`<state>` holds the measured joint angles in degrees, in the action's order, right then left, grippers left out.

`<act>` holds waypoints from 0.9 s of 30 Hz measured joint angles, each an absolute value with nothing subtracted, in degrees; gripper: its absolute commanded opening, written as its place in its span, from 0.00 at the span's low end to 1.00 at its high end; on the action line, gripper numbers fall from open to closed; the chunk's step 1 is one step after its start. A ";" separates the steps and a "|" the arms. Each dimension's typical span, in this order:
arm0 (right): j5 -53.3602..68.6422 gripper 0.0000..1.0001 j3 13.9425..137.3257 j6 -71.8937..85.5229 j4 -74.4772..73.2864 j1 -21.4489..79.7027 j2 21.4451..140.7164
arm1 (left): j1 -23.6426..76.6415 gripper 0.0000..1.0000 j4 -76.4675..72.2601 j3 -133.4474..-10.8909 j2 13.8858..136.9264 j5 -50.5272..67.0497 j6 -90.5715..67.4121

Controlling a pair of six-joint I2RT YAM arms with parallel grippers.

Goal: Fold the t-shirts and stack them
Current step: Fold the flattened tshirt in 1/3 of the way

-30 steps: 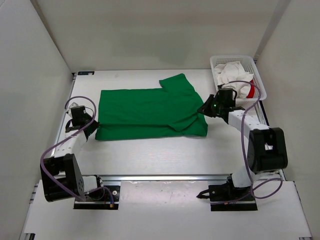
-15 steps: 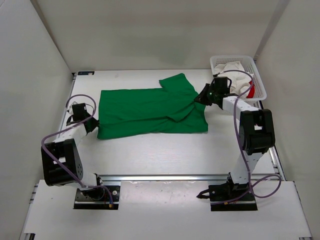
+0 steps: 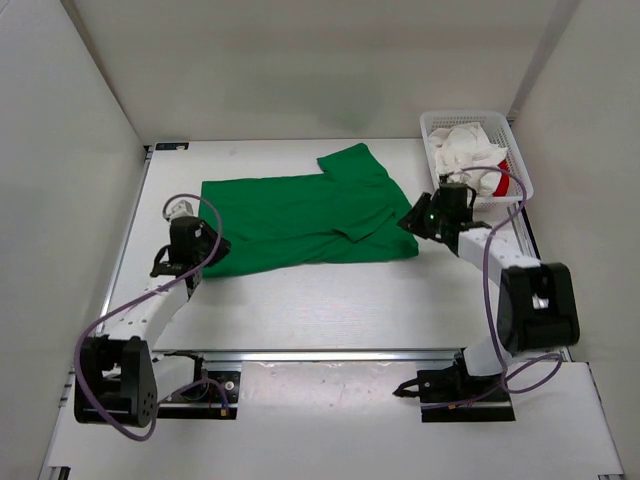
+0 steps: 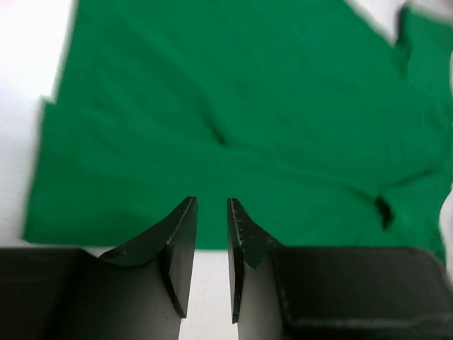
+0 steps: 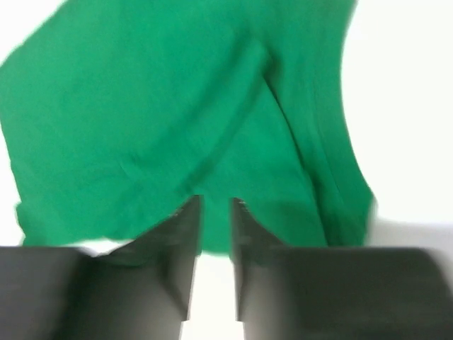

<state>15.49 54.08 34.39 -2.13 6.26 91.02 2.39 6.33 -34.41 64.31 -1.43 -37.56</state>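
The green t-shirt (image 3: 300, 220) lay spread on the table (image 3: 330, 300), the left gripper (image 4: 211, 212) and right gripper (image 5: 214, 212) narrowly parted and empty at its left and right ends, so a clean fold likely needed both pinching matching corners together.

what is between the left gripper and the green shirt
Nothing visible. The left gripper sits at the near edge of the green t-shirt; only that edge and bare table show between its parted jaws.

A green t-shirt (image 3: 300, 215) lies spread flat on the white worktop (image 3: 330, 300), one sleeve pointing to the far side. The left claw (image 3: 208, 250) sits at its near left corner and the right claw (image 3: 411, 219) at its right edge. A white mesh basket (image 3: 475, 116) at the far right holds a crumpled white t-shirt (image 3: 462, 150) and a glimpse of a red t-shirt (image 3: 502, 186).
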 measured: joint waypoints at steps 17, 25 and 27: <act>9.47 0.32 38.00 33.21 1.45 2.39 84.73 | 7.97 0.30 -2.11 -31.97 80.03 0.69 -42.15; 11.99 0.00 40.16 33.91 4.01 1.61 91.83 | 6.48 0.28 -3.66 -31.97 83.02 0.75 -42.50; 12.75 0.00 39.31 34.74 4.84 1.10 91.61 | 6.48 0.27 -3.64 -31.97 83.33 0.75 -42.46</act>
